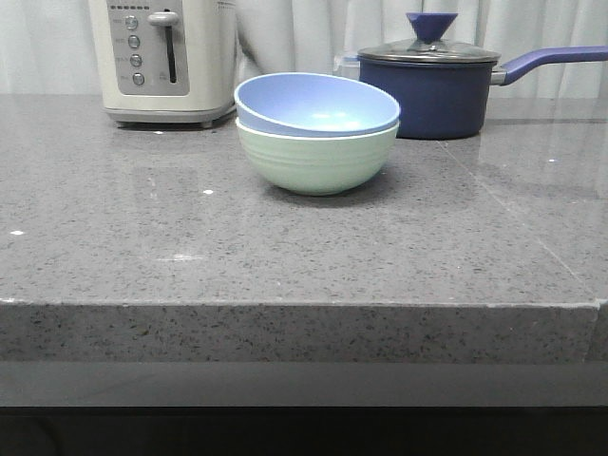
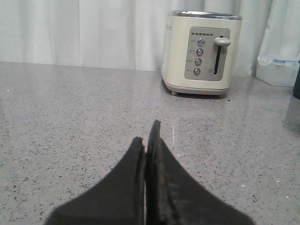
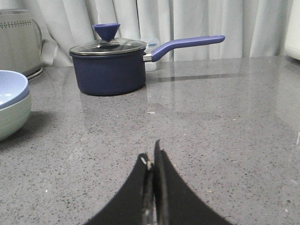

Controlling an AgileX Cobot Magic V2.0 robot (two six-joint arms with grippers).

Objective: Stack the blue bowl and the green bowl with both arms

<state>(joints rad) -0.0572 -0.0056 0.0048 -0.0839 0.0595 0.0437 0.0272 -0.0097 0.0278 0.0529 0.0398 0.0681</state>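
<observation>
Grey speckled countertop (image 1: 285,256) filled the front view, where the blue bowl (image 1: 316,104) sat tilted inside the green bowl (image 1: 316,157), between toaster (image 1: 163,59) and saucepan (image 1: 437,81). Left gripper (image 2: 149,133) was closed, empty. Right gripper (image 3: 151,157) likewise, well apart from both bowls.
</observation>
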